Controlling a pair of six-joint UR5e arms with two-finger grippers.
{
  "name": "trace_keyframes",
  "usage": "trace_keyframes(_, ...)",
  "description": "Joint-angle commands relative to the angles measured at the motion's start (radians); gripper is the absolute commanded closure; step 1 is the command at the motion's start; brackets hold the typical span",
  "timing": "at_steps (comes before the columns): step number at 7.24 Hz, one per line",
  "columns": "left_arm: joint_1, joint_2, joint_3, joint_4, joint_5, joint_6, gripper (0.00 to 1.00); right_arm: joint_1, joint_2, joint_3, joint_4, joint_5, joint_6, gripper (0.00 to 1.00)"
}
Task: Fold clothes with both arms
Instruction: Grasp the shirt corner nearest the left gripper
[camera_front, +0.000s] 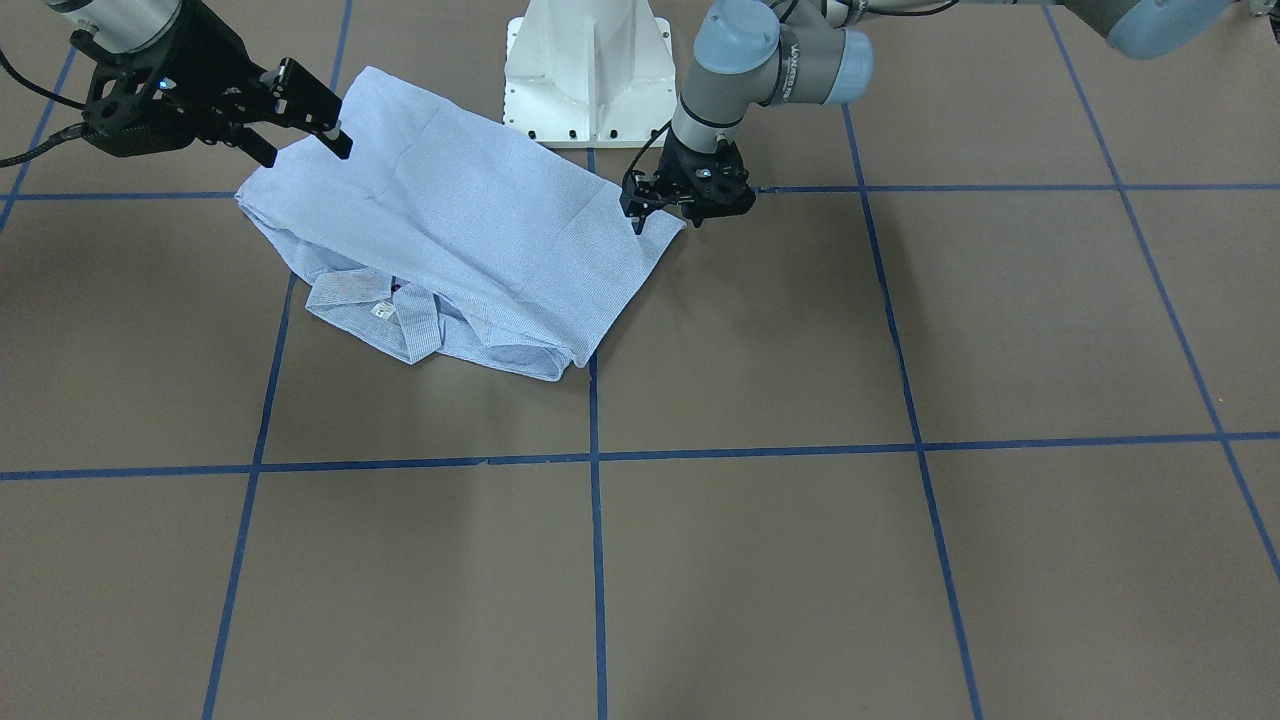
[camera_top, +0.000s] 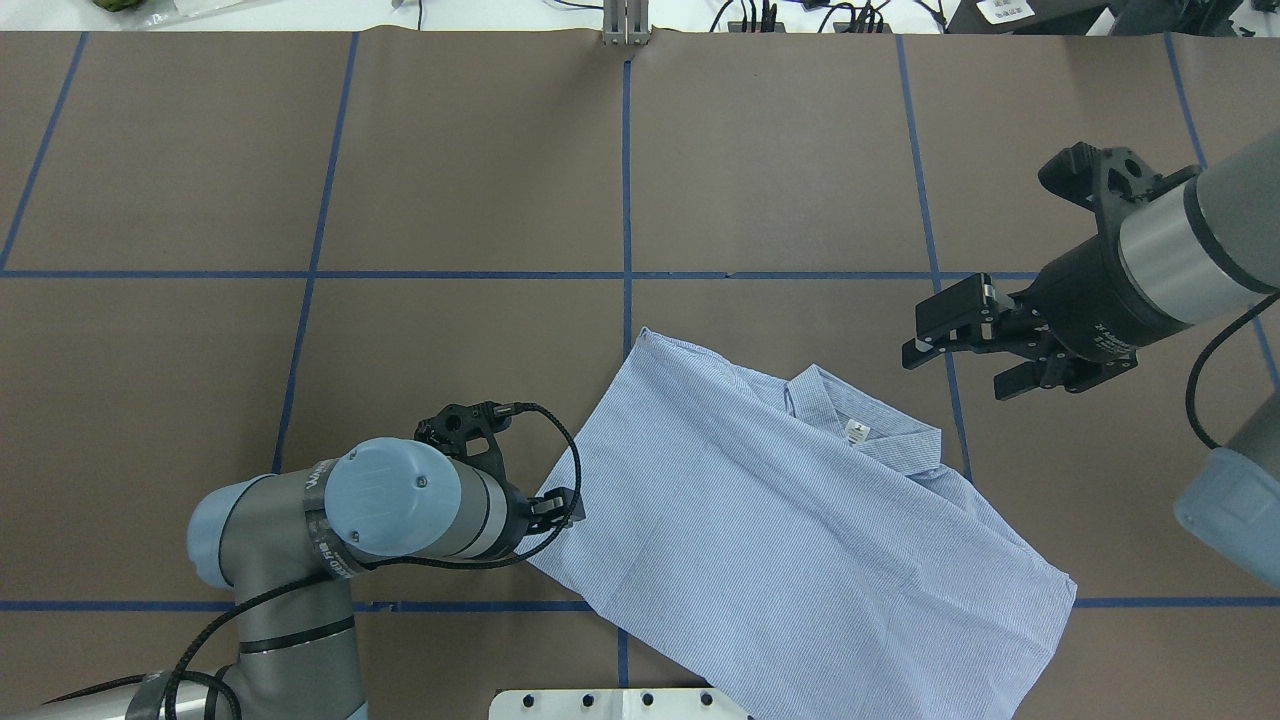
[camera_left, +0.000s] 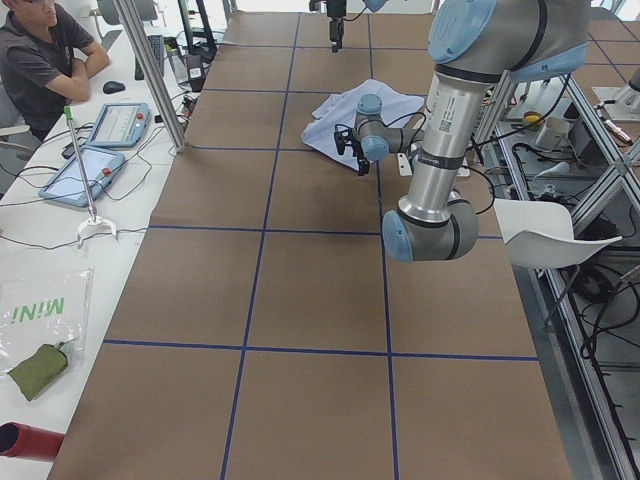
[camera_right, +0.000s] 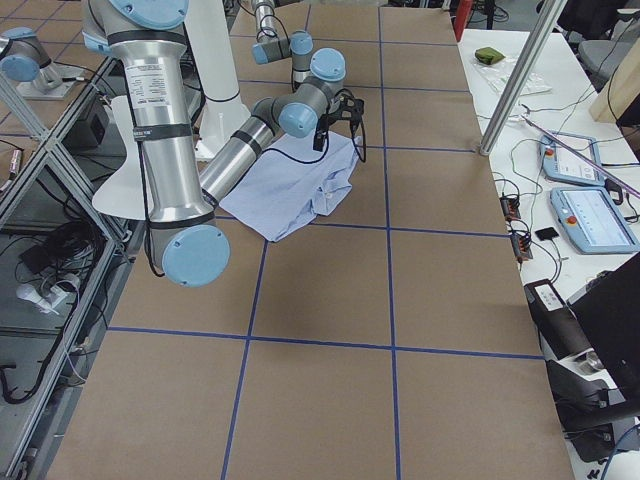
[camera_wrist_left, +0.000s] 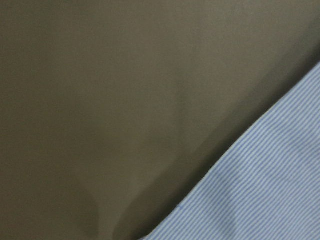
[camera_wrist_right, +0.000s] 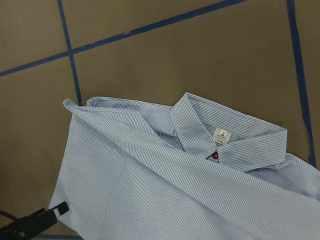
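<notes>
From my console I see the light blue, finely white-striped button-up shirt (camera_top: 800, 520) lying folded into a rough slab on the brown paper-covered table with blue tape lines (camera_top: 300, 150), directly in front of the white pedestal base (camera_top: 620, 705) and spreading from there toward the base's right side. Its collar (camera_wrist_right: 200, 132) lies on the edge farthest from the base, with the small white label (camera_wrist_right: 222, 135) facing up and a spot of red just beside it. The black two-fingered left gripper (camera_front: 665, 205) is down low a short way out from the base's left front corner, right at the shirt's near corner; its fingers are wide apart, not closed on cloth, and its wrist camera gives me only bare table and a striped edge. The black right gripper (camera_top: 960, 360) hangs above the table, farther out from the base than the collar and well to the base's right, its two fingers spread wide with nothing between them and clear of the fabric.
</notes>
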Motion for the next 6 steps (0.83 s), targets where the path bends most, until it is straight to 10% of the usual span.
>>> trace_keyframes(1, 0.001, -0.006, 0.006, 0.000, 0.000, -0.021, 0.25, 0.001, -0.001, 0.002, 0.000, 0.000, 0.000, 0.00)
trace_keyframes(3, 0.001, -0.006, -0.004, 0.000, -0.001, -0.039, 0.76, 0.002, -0.004, 0.003, 0.000, 0.000, 0.000, 0.00)
trace_keyframes(6, -0.001, -0.006, -0.034, 0.001, -0.012, -0.039, 1.00, 0.007, -0.008, 0.003, 0.000, 0.000, 0.000, 0.00)
